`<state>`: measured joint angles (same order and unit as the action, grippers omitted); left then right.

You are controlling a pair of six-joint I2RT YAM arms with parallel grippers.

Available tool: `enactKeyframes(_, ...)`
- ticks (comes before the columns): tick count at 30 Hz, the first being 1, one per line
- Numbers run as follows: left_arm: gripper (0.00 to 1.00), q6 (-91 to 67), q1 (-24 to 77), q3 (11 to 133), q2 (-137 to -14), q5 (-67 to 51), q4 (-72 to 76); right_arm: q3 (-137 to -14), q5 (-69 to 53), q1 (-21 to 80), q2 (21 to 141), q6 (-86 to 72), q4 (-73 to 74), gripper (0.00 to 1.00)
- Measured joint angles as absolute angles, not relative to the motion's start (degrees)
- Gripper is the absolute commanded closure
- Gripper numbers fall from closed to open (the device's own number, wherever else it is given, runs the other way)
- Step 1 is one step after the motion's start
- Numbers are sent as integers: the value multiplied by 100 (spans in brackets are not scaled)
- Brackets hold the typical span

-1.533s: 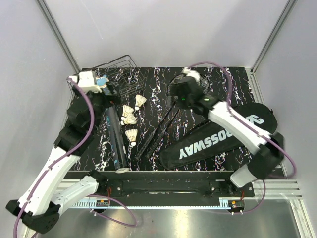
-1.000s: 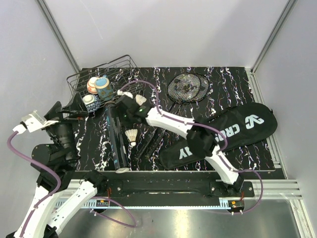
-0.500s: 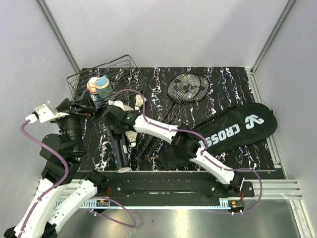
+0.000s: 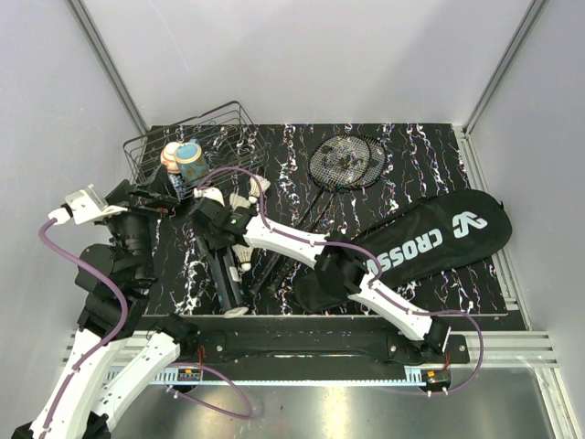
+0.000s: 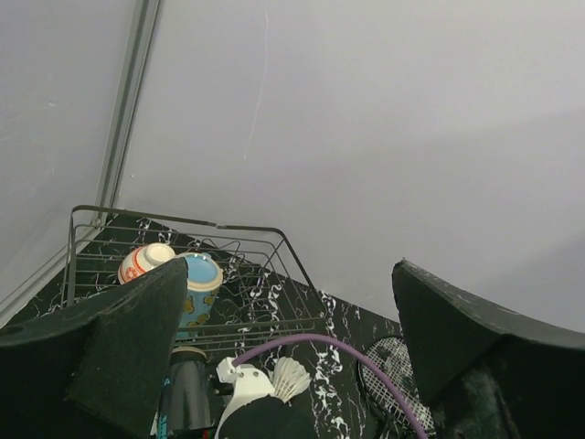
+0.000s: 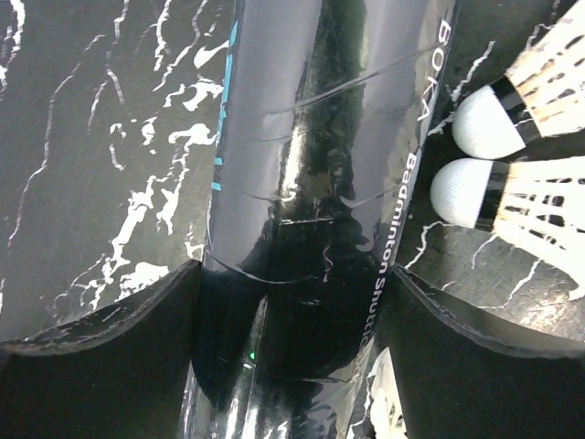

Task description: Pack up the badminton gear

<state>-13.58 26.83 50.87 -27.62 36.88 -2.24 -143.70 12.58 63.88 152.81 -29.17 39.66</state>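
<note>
Swings across from the rackets [image 4: 345, 163] to the long black tube [image 6: 311, 183], setting the right gripper [image 6: 288, 311] astride it; pulls the left gripper [image 5: 288, 338] back from the wire basket [image 5: 183, 229].

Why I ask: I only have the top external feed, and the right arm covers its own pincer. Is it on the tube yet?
Observer: Yes. In the right wrist view the right pincer straddles the long black tube, with a finger against each side.
Operator: Is anything close enough to get knocked?
Observer: Two shuttlecocks lie right beside the tube, cork ends pointing at it. I can't tell whether they touch it.
Operator: And the left pincer?
Observer: The left pincer is open and empty, held up in the air and facing the wire basket.
</note>
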Motion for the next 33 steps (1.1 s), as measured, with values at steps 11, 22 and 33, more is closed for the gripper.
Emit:
enactKeyframes(11,3,-1343,2674,5085,-2480,3787,-316,-13015,762,6414,13371,-2738,3535,29)
enactKeyframes(22,1,-1341,2663,5002,-2071,3924,-19,-8088,1623,6182,8302,-1702,1603,36)
enactKeyframes(33,14,-1498,2639,5990,-4206,727,-355,-5712,2237,5382,6530,775,1247,42)
